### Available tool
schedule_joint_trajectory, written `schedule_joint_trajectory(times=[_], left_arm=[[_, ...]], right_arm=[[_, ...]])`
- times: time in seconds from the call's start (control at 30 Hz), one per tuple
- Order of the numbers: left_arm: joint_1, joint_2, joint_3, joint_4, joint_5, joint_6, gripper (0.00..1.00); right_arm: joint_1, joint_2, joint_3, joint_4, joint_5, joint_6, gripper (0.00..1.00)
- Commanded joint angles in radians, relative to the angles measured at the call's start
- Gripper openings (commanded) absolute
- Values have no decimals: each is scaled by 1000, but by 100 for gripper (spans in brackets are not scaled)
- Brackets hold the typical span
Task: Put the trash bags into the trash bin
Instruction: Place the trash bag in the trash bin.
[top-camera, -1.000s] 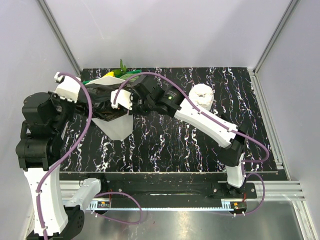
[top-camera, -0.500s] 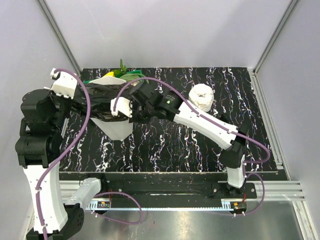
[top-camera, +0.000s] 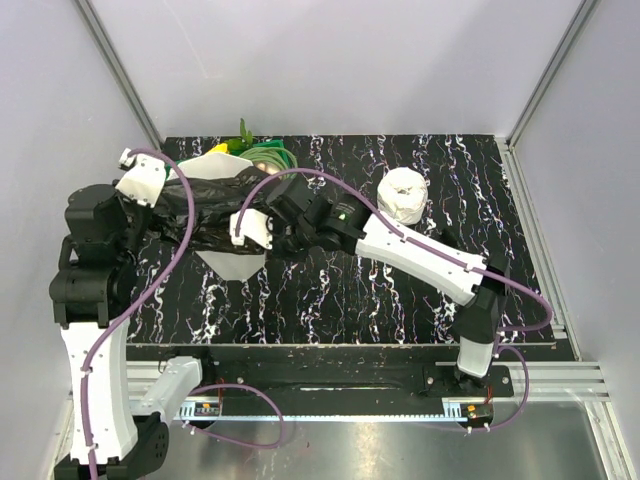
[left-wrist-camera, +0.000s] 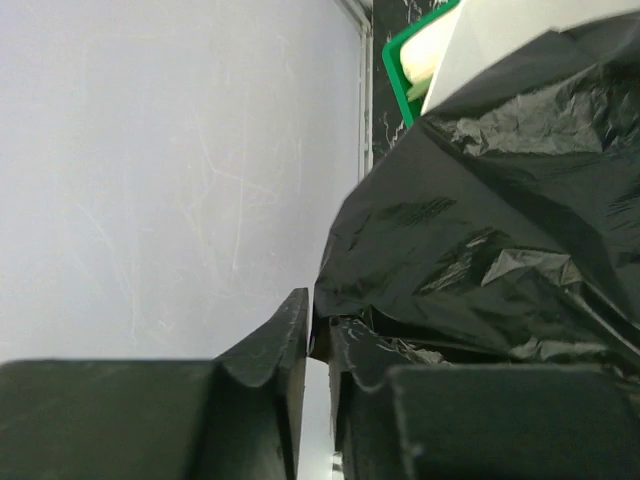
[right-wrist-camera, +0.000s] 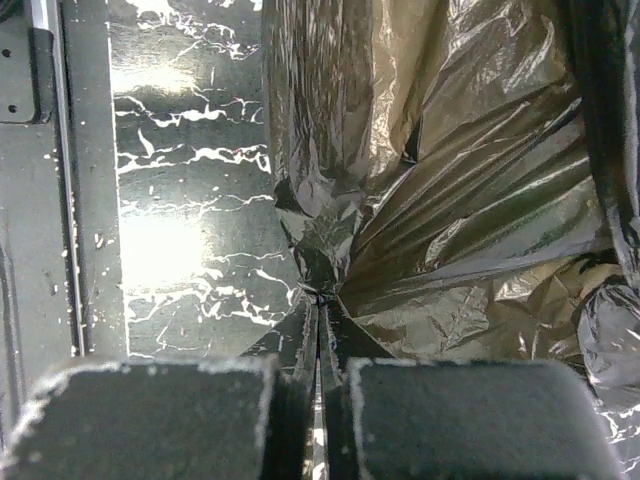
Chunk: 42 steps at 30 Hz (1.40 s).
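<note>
- Top external: the black trash bag (top-camera: 205, 205) is draped across the mouth of the white trash bin (top-camera: 232, 262), at the table's (top-camera: 330, 300) 10 o'clock.
- Left wrist: the left gripper (left-wrist-camera: 318, 325) is parted by a narrow slit, with the bag's edge at its tips.
- Right wrist: the right gripper (right-wrist-camera: 318, 300) is closed tight, pinching a fold of the bag, which spreads from 12 to 3 o'clock.

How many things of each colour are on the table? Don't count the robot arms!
Black: 1, the trash bag
White: 2, the trash bin and the roll
Green: 1, the basket, not counting the bits inside it
Total: 4
</note>
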Motion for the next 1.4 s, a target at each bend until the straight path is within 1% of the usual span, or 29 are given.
schedule_joint_trajectory(times=[0.0, 0.07, 0.17, 0.27, 0.4, 0.43, 0.63, 0.77, 0.83, 0.9, 0.93, 1.0, 1.03, 1.07, 1.17, 1.23, 1.37], left_arm=[[7, -30, -93, 87, -69, 35, 20], [13, -35, -135, 111, -80, 42, 24], [28, -35, -196, 151, -102, 62, 25], [62, -32, -227, 170, -88, 76, 27], [128, -24, -247, 199, -34, 87, 38], [151, -19, -247, 202, -8, 89, 39], [275, 25, -215, 228, 116, 81, 51], [303, 76, -198, 248, 176, 58, 57], [303, 102, -199, 275, 191, 46, 58], [303, 122, -207, 309, 205, 35, 59], [303, 132, -211, 326, 211, 29, 61], [303, 151, -216, 352, 228, 18, 66], [303, 160, -221, 364, 239, 13, 69], [303, 171, -222, 374, 246, 7, 70], [303, 206, -225, 404, 262, -13, 73], [303, 226, -227, 417, 302, -20, 76], [304, 266, -230, 443, 329, -49, 79]], right_arm=[[7, 13, -21, 92, 34, 6, 0], [7, 25, -25, 111, 64, 6, 0], [9, 48, -11, 130, 100, 7, 0], [7, 71, 5, 140, 136, 17, 0], [7, 96, 3, 157, 171, 12, 0], [7, 102, 2, 158, 200, 12, 0], [7, 113, -9, 175, 237, 1, 0], [7, 117, -8, 186, 265, 0, 4], [9, 126, 5, 189, 280, -2, 10], [6, 136, 18, 187, 295, -5, 18], [7, 139, 24, 189, 297, -8, 23], [4, 139, 37, 189, 292, -6, 31], [3, 140, 44, 189, 289, -5, 38], [0, 142, 52, 189, 286, -2, 42], [-11, 149, 69, 187, 277, 1, 51], [-19, 154, 81, 174, 260, 6, 57], [-39, 153, 109, 151, 202, 23, 67]])
